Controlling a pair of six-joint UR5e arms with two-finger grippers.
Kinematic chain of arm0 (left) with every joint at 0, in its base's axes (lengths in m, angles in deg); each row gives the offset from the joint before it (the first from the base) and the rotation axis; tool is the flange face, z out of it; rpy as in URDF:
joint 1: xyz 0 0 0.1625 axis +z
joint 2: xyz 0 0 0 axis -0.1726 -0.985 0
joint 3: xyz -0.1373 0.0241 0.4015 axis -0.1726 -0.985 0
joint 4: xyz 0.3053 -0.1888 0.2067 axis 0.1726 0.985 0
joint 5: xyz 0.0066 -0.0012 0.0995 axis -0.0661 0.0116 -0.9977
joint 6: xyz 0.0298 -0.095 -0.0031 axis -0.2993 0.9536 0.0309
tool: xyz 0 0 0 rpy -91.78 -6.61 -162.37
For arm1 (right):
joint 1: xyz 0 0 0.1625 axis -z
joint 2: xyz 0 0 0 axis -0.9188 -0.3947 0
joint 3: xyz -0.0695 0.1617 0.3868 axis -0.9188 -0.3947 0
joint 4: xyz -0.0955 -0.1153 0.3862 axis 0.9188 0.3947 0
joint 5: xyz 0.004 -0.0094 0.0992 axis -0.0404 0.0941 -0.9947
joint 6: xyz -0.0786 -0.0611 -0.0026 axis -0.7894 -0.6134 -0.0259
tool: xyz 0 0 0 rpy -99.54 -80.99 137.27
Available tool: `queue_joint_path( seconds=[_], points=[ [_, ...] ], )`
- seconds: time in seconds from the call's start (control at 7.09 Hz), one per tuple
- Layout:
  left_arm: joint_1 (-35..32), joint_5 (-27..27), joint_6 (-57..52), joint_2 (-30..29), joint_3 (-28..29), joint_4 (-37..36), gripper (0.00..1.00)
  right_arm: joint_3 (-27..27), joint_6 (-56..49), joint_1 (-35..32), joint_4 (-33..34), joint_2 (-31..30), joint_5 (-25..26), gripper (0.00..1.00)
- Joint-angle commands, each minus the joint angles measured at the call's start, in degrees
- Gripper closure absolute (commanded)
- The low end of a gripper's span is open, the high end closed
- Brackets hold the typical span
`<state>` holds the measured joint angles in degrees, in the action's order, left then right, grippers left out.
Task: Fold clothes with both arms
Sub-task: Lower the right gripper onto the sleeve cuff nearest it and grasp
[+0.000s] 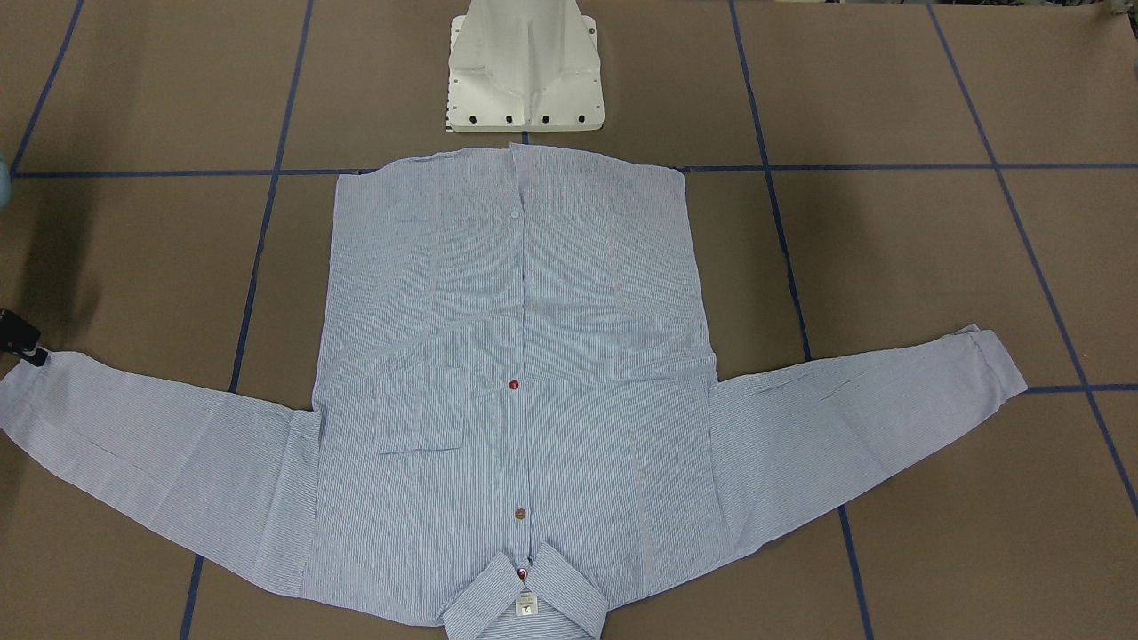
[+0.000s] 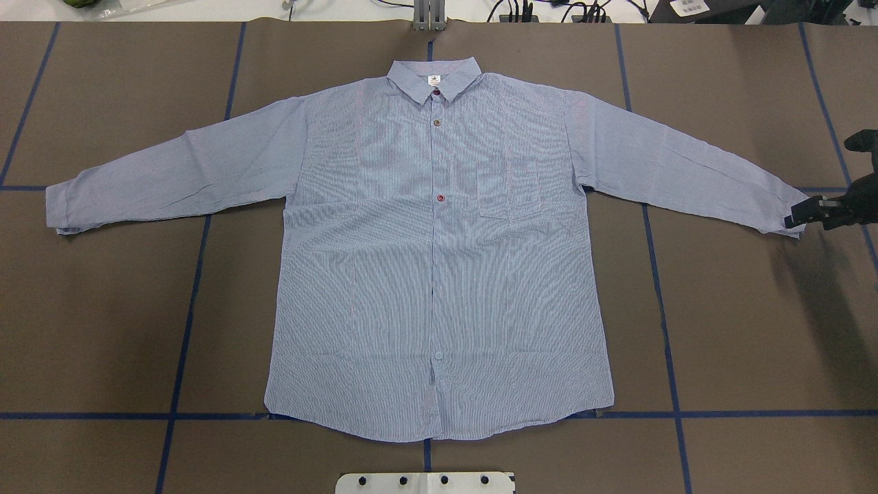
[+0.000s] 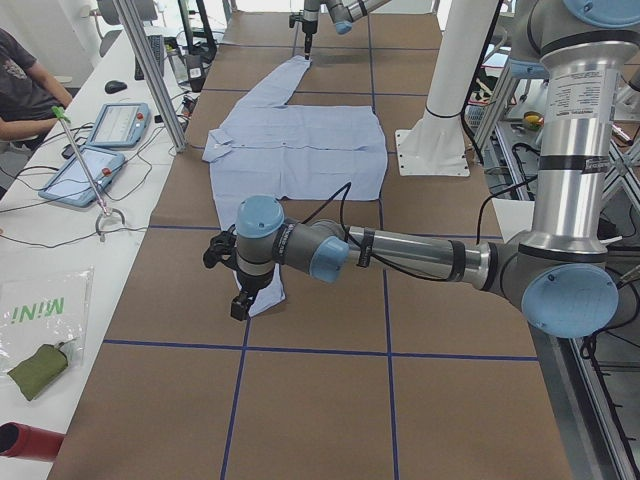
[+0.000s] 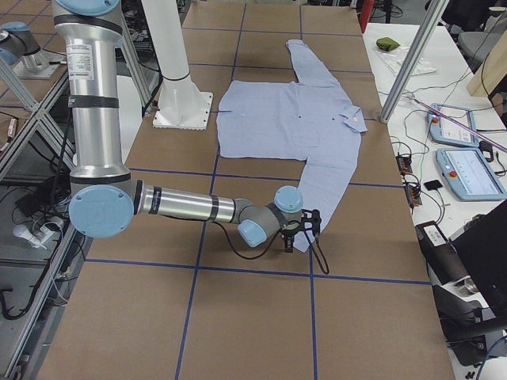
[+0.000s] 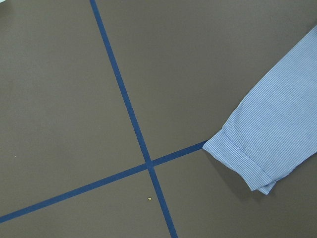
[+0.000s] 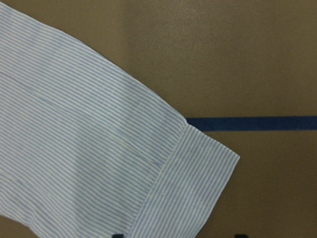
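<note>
The light blue striped shirt lies flat and buttoned, face up, with both sleeves spread out and its collar on the far side from the base. My right gripper sits low at the right sleeve's cuff. Its two dark fingertips show apart at the bottom edge of the right wrist view, so it is open. The same gripper shows at the front view's left edge. My left gripper hangs by the left cuff. It shows only in the side view, so I cannot tell whether it is open or shut.
The white pedestal base stands just behind the shirt's hem. Blue tape lines cross the brown table top. A side bench with tablets and a seated person runs along the far edge, with metal posts beside it.
</note>
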<state>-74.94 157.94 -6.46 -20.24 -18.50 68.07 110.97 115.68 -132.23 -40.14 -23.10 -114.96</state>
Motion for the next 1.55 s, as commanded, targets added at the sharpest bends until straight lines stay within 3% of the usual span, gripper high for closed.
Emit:
queue_joint_path(
  seconds=[0.0, 0.14, 0.42, 0.85, 1.13, 1.27, 1.41],
  points=[
    [-0.03, 0.0, 0.1, -0.15, -0.04, 0.0, 0.0, -0.01, -0.09, 0.52, 0.34, 0.13, -0.71, 0.3],
    [-0.03, 0.0, 0.1, -0.15, -0.12, 0.0, 0.0, 0.07, 0.0, 0.52, 0.34, 0.13, -0.8, 0.35],
    [-0.03, 0.0, 0.1, -0.15, -0.04, 0.0, 0.0, -0.1, -0.09, 0.52, 0.42, 0.04, -1.06, 0.57],
    [-0.03, 0.0, 0.1, -0.15, 0.05, -0.09, 0.0, -0.19, 0.0, 0.52, 0.42, -0.14, -1.06, 0.68],
    [-0.03, 0.0, 0.1, -0.23, -0.04, -0.09, 0.0, -0.19, 0.0, 0.52, 0.34, -0.22, -0.97, 0.94],
    [0.06, 0.0, 0.1, -0.32, -0.04, -0.09, 0.0, -0.02, 0.0, 0.52, 0.34, -0.14, -0.97, 1.0],
    [0.06, -0.09, 0.19, -0.84, 0.05, -0.09, 0.0, 0.33, -0.09, 0.44, 0.25, -0.14, -1.23, 1.0]
  ],
)
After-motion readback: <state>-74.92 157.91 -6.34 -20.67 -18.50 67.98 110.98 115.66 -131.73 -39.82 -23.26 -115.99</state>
